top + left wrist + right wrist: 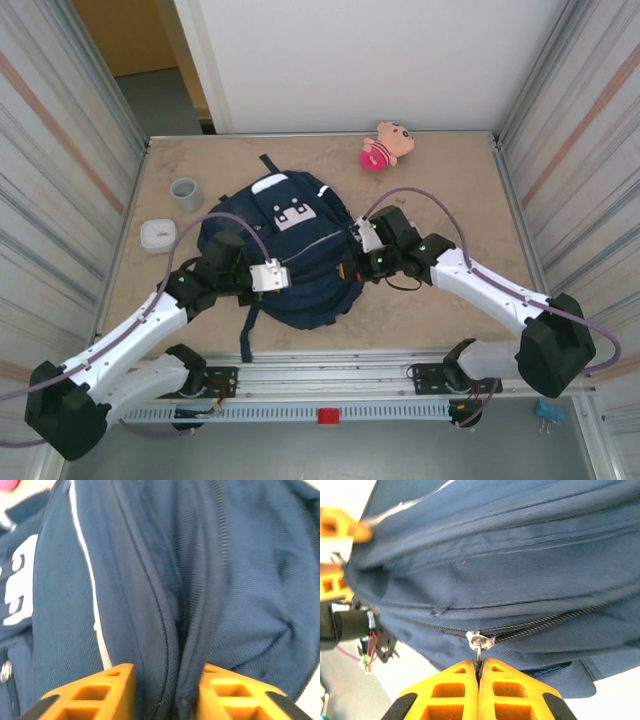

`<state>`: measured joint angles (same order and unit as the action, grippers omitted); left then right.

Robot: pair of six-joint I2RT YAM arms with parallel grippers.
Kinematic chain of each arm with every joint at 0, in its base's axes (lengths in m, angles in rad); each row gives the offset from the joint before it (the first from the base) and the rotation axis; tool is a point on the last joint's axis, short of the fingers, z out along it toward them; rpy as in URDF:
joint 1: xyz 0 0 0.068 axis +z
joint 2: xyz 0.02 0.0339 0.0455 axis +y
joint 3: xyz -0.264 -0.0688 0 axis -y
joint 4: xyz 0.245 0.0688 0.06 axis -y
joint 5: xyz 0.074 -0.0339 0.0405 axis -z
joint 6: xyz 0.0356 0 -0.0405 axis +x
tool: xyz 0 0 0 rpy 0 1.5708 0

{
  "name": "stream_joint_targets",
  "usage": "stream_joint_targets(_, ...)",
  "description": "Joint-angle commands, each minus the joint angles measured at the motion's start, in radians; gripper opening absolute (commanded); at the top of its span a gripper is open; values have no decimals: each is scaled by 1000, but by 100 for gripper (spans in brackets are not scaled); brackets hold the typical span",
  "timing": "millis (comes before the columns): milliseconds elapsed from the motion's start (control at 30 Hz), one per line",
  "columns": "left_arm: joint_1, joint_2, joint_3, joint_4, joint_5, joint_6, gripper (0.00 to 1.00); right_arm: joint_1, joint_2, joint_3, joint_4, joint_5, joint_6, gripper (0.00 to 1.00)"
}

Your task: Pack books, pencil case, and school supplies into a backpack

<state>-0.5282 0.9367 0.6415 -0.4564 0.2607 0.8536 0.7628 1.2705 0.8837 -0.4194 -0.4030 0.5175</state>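
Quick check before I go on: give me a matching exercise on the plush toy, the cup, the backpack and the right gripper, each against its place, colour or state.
Things:
1. plush toy
2. cup
3. backpack
4. right gripper

Place, colour or state:
A. shut on the zipper pull
B. dark blue
C. just left of the backpack
D. far side, right of the backpack

Pairs: 1-D, 2-C, 3-B, 4-A

Top view overhead; wrist views close, sharing backpack (310, 285).
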Motion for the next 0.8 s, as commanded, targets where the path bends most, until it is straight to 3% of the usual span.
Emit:
stream_joint_targets(0, 40, -19, 13, -15, 23, -19, 49, 103, -34, -2, 25, -2, 36, 0)
stream_joint_targets(100, 29, -73, 35, -59, 138, -114, 66, 152, -23, 6, 78, 11, 75, 0)
stream_joint_targets(200, -30, -136, 49, -92, 158, -223, 75, 165, 9, 24, 98, 8, 88, 0)
stream_joint_targets(300, -125, -184, 40, -71, 134, -298, 78, 167, 35, 41, 114, -20, 87, 0)
stream_joint_targets(433, -225, -171, 17, -41, 50, -287, 77, 168, 45, 57, 118, -51, 77, 0)
stream_joint_targets(633, -243, -51, 11, 32, 5, -252, 65, 167, 38, 59, 112, -57, 67, 0)
stream_joint_targets(767, -244, -4, 9, 75, -9, -232, 46, 163, 39, 58, 109, -58, 64, 0)
